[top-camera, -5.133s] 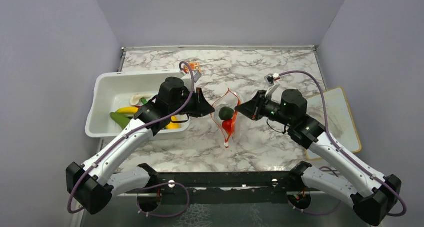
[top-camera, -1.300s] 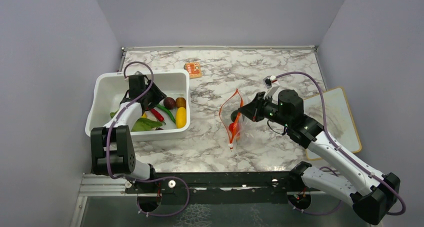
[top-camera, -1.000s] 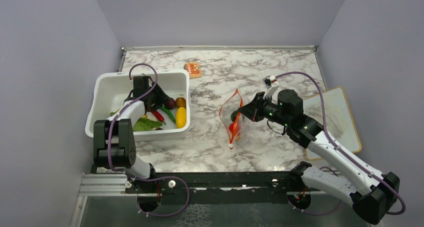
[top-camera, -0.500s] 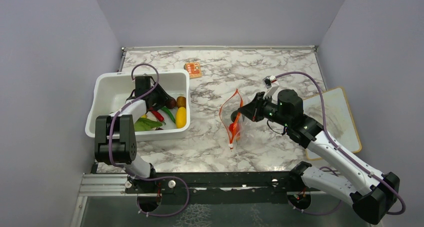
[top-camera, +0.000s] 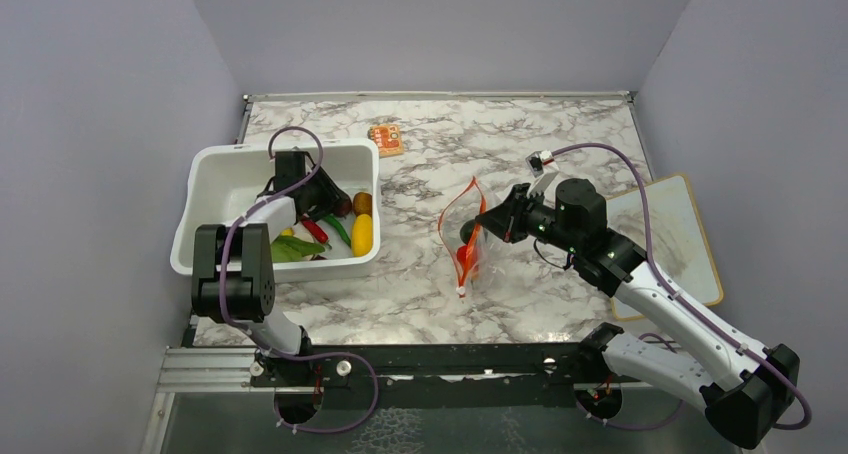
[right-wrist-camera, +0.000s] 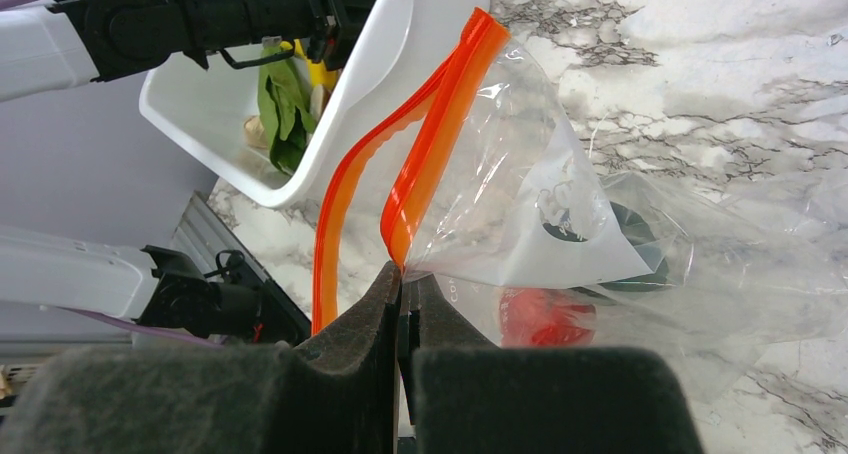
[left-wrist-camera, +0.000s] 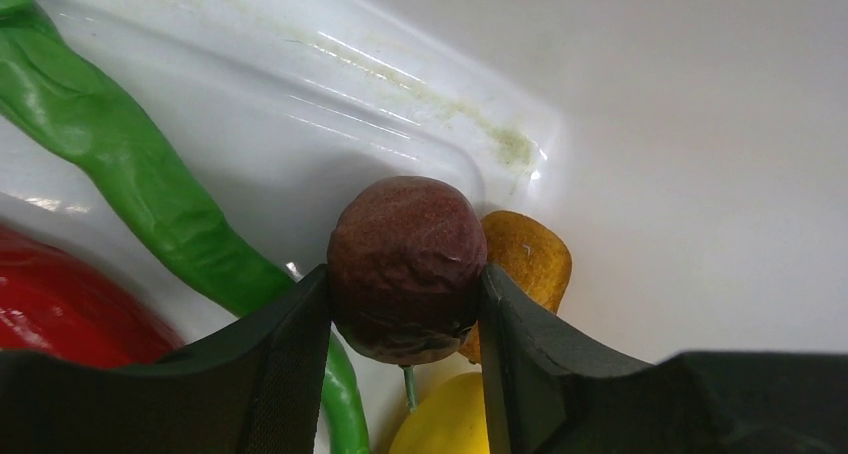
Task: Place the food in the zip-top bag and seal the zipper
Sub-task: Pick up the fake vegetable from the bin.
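Maroon fruit (left-wrist-camera: 405, 244) sits clamped in the half-closed left gripper (left-wrist-camera: 403, 309), down in the tub (top-camera: 215, 174). The right gripper (right-wrist-camera: 400, 292), fully closed, pinches the bag (right-wrist-camera: 520, 204) by its zipper (right-wrist-camera: 430, 144). A tomato (right-wrist-camera: 545, 316) is bagged; more food and the sealing remain.

White tub (top-camera: 228, 179) left on marble table (top-camera: 560, 124); orange packet (top-camera: 386, 138) behind; white board (top-camera: 680, 236) right

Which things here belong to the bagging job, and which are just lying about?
Job: zip-top bag, pinched by right gripper; zipper; dark round fruit in left gripper; green chilli; brown-orange lump; bagged tomato.

Lying about: small orange item; white board; white tub, merely holding food.
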`<state>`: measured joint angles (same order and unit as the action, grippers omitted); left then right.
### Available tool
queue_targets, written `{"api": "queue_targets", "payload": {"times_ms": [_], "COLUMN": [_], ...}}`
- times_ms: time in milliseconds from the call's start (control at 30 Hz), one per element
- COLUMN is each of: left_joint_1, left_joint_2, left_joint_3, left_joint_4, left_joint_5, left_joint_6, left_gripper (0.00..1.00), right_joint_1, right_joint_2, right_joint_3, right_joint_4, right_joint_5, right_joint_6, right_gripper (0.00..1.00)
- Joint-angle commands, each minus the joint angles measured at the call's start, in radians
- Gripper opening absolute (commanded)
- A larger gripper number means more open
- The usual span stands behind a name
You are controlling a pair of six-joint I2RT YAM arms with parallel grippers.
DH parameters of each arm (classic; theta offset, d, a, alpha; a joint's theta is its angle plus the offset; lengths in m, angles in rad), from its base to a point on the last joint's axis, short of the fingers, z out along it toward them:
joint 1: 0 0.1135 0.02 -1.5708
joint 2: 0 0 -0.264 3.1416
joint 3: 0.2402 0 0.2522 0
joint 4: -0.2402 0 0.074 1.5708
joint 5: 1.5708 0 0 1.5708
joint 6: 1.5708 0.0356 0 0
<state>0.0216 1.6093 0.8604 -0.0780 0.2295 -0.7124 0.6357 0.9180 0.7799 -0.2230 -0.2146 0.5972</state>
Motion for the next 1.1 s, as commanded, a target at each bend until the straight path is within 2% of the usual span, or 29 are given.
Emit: {"api": "queue_targets", "payload": {"times_ms": [0, 300, 600, 867, 1067], "left_joint_1": [-0.003, -0.006, -0.039, -0.099, -0.255], "left_joint_2": [-0.063, -0.246, -0.433, -0.484, -0.48], "left_joint_3": [0.016, 0.002, 0.06, 0.109, 0.132], "left_joint_4": [-0.034, -0.095, -0.205, -0.25, -0.251], "left_joint_5": [-0.037, -0.105, -0.112, 0.069, 0.216], "left_joint_6": [0.039, 0.083, 0.153, 0.135, 0.139], "left_gripper": [0.4, 0.35, 0.34, 0.34, 0.34], "right_joint_1": [0.001, 0.001, 0.001, 0.001, 0.0], "right_joint_2": [-0.011, -0.009, 0.029, 0.059, 0.076], "right_joint_3": [0.001, -0.016, -0.013, -0.011, -0.014], "right_joint_4": [0.024, 0.031, 0.06, 0.068, 0.073], "right_joint_5": [0.015, 0.01, -0.039, -0.064, -0.069], "right_joint_6": [0.0, 0.004, 0.021, 0.035, 0.041], "right_gripper": [0.01, 0.01, 0.01, 0.01, 0.01]}}
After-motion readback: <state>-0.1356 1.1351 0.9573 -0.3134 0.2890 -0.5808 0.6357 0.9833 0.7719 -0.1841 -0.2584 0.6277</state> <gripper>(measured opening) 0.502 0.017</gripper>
